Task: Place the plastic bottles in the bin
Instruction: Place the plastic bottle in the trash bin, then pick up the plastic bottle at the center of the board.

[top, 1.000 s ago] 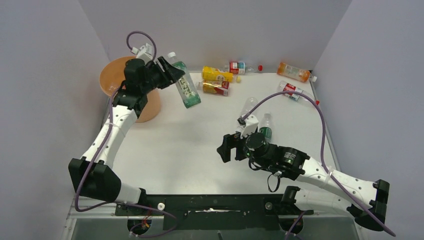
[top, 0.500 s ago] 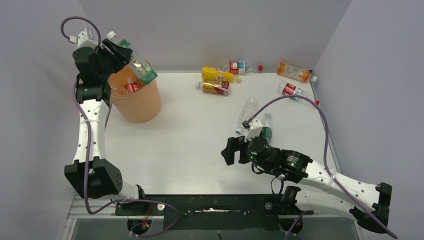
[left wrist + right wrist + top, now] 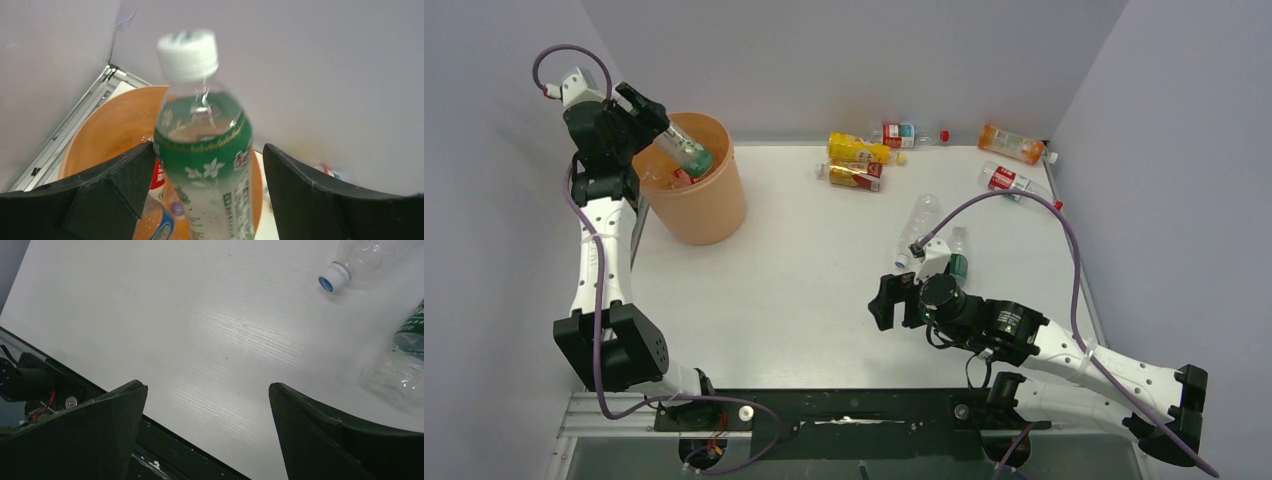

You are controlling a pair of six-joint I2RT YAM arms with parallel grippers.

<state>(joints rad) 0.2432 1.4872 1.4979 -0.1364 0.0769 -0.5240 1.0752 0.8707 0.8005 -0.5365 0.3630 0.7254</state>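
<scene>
Stock as I read it from my station:

- Left pincer [image 3: 652,115], [image 3: 207,150]: over the far-left rim of the bin [image 3: 699,215]. The jaws are parted. On the wrist view I see a gap between the green-label bottle [image 3: 200,145] and the finger on the right, so it is not clamped.
- Green-label bottle [image 3: 689,153]: white cap up, tilted, its lower end inside the bin's mouth.
- Bin contents I can make out: one red-label bottle [image 3: 159,175] and one with a blue label [image 3: 159,225].
- Right pincer [image 3: 886,300], [image 3: 207,390]: jaws wide, holding nothing, over a bare patch of the surface [image 3: 794,280].
- Beside the right arm: a clear bottle [image 3: 919,218] lying down and a second green-label bottle [image 3: 956,258].
- Far edge of the surface: a yellow-label bottle [image 3: 857,150] touching a red-and-yellow one [image 3: 854,176], and a red-and-white-label bottle [image 3: 899,133] against the wall.
- Far right corner: a bottle of orange liquid [image 3: 1011,143] and a red-label bottle [image 3: 1009,180], both lying down.
</scene>
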